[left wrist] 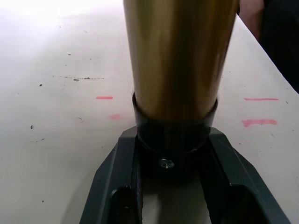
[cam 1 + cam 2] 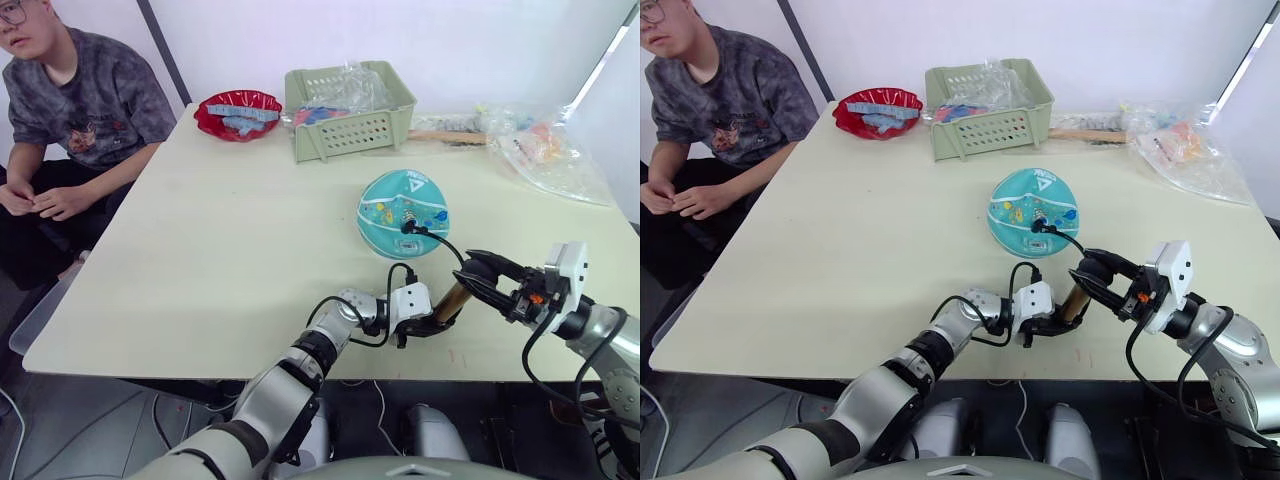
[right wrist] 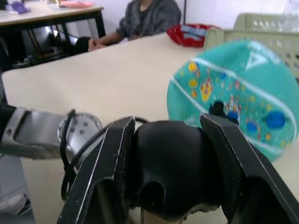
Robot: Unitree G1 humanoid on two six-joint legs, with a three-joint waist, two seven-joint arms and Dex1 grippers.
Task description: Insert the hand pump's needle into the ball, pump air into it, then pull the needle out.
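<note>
Low in the frame, just right of centre, the hand pump [image 2: 452, 299] lies tilted near the front edge of the pale table [image 2: 230, 260], held at both ends. The left gripper [image 2: 428, 322] has its two black fingers closed on the pump's lower black end cap; in the left wrist view that cap sits wedged between the fingers [image 1: 117, 182], with the gold-brass cylinder rising straight out of them. The right gripper [image 2: 478, 277], reaching in from the lower right, is clamped around the pump's black handle at the upper end; in the right wrist view the rounded black handle fills the gap between its fingers [image 3: 110, 168]. The thin black hose [image 2: 437, 238] runs from the pump up to the ball [image 2: 403, 213], which rests on the table right of centre, above the pump. The hose ends in a small black fitting pressed against the ball's near side; the needle itself is too small to make out. At the top of the frame stand a green basket [image 2: 348, 108] and, to its left, a red bowl [image 2: 238, 113]; clear plastic bags [image 2: 545, 145] lie at the upper right. A person [image 2: 70, 110] sits at the upper left, hands together.
</note>
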